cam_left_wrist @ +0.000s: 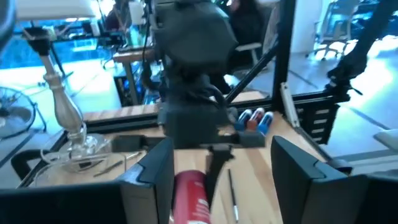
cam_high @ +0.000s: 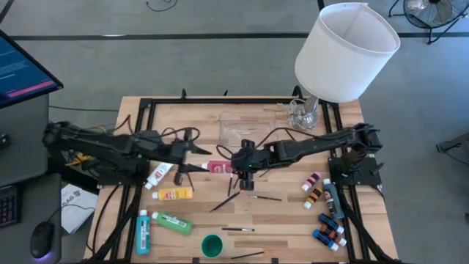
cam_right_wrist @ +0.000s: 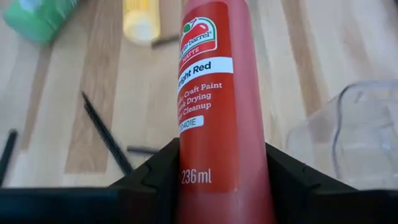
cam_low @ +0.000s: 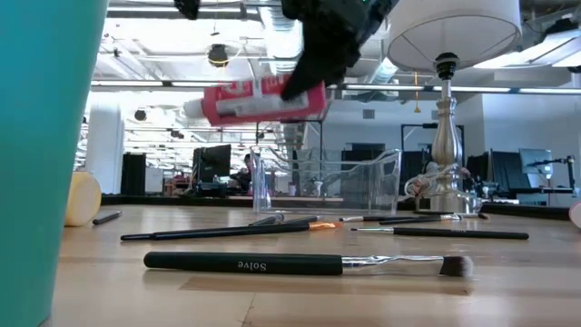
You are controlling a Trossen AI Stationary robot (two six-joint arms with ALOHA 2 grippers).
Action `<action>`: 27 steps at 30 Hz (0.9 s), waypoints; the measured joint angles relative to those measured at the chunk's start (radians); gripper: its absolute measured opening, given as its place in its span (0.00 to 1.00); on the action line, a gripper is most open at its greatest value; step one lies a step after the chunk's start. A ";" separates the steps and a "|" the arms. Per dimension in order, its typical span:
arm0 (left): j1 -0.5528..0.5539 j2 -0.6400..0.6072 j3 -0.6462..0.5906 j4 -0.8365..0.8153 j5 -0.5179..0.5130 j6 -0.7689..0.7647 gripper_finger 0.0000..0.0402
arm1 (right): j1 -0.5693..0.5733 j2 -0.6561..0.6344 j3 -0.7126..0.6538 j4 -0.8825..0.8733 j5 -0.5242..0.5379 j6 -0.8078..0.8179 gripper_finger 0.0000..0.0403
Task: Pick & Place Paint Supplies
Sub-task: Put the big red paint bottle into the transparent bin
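A red paint bottle (cam_right_wrist: 217, 106) is held lying sideways in mid-air above the middle of the wooden table (cam_high: 286, 220), clamped between the fingers of the right gripper (cam_high: 244, 173), whose arm is stretched in from the right. The left gripper (cam_high: 196, 163) is reached in from the left, its fingers (cam_left_wrist: 155, 171) spread apart and empty, well above the bottle's other end. Brushes (cam_low: 309, 264) are scattered on the wood, and a clear tray (cam_low: 331, 182) and a lamp (cam_high: 341, 55) are set at the far edge, with an office seen beyond.
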 joint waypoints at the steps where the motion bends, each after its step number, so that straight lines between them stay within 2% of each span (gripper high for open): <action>1: -0.005 -0.026 -0.012 0.005 -0.001 0.005 0.41 | 0.003 -0.015 -0.005 -0.002 0.000 -0.001 0.40; 8: -0.014 -0.134 -0.156 0.117 -0.004 0.005 0.40 | 0.047 -0.124 -0.089 0.060 -0.003 -0.031 0.43; 12: -0.014 -0.136 -0.228 0.230 -0.008 -0.009 0.40 | 0.070 -0.228 -0.168 0.147 0.002 -0.038 0.45; 18: -0.012 -0.123 -0.319 0.436 -0.007 -0.007 0.40 | 0.092 -0.411 -0.331 0.384 -0.001 -0.068 0.40; 24: -0.003 0.000 -0.423 0.913 -0.009 0.019 0.40 | 0.102 -0.539 -0.471 0.635 -0.003 -0.077 0.45; 27: 0.022 0.103 -0.425 1.105 -0.010 0.014 0.40 | 0.099 -0.570 -0.520 0.752 0.002 -0.086 0.47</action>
